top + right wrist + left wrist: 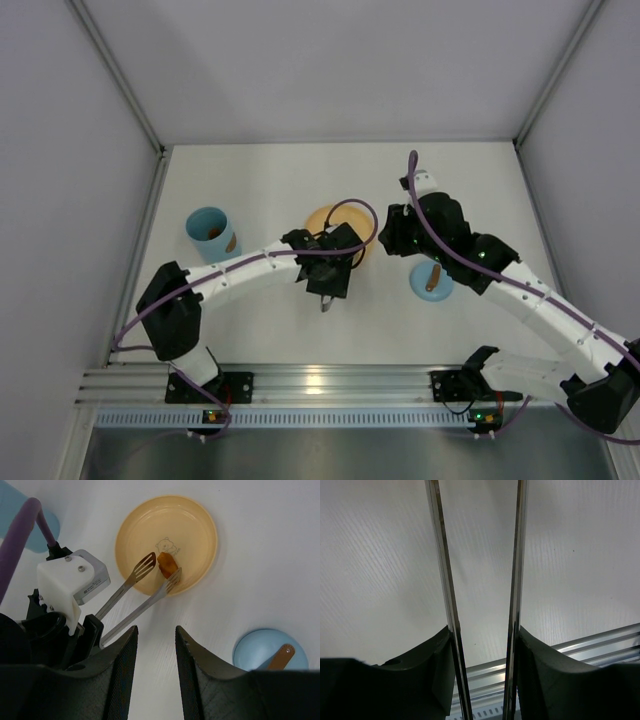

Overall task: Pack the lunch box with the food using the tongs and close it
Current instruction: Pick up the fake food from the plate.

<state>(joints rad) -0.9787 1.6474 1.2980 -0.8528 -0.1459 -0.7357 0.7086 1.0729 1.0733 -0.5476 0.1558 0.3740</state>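
Left gripper (482, 630) clamps the tongs (122, 590), tips straddling an orange food piece (167, 565) on the plate (200, 525), ready to pinch. Right gripper (156, 635) hangs empty, jaws apart. Lunch box (208, 232) sits far left, lid (260, 650) off.

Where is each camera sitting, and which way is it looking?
Top camera: above and behind the arms, looking down on the table; left arm and right arm show.
Left wrist: rides the left arm, looking along the tongs over the table; left gripper's fingers show.
Right wrist: rides the right arm, looking down on the orange plate, a food piece and the lid; right gripper's fingers show.
Shared: both wrist views see the tongs.
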